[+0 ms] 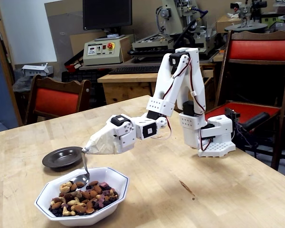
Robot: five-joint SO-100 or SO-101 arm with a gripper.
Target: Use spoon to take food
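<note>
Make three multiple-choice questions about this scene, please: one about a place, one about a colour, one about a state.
1. Where is the dark plate in the fixed view?
A. behind the white bowl, to its left
B. on a red chair
C. under the arm's base

2. What colour is the bowl holding the food?
A. black
B. white
C. red

3. What is the state of the spoon?
A. lying flat on the table
B. resting in the dark plate
C. held at the tool, its bowl down at the food

Answers:
1 A: the plate sits on the table beyond the bowl, further left.
2 B: its rim and walls are white.
3 C: the handle rises to the tool's tip, the spoon's bowl at the nuts.
</note>
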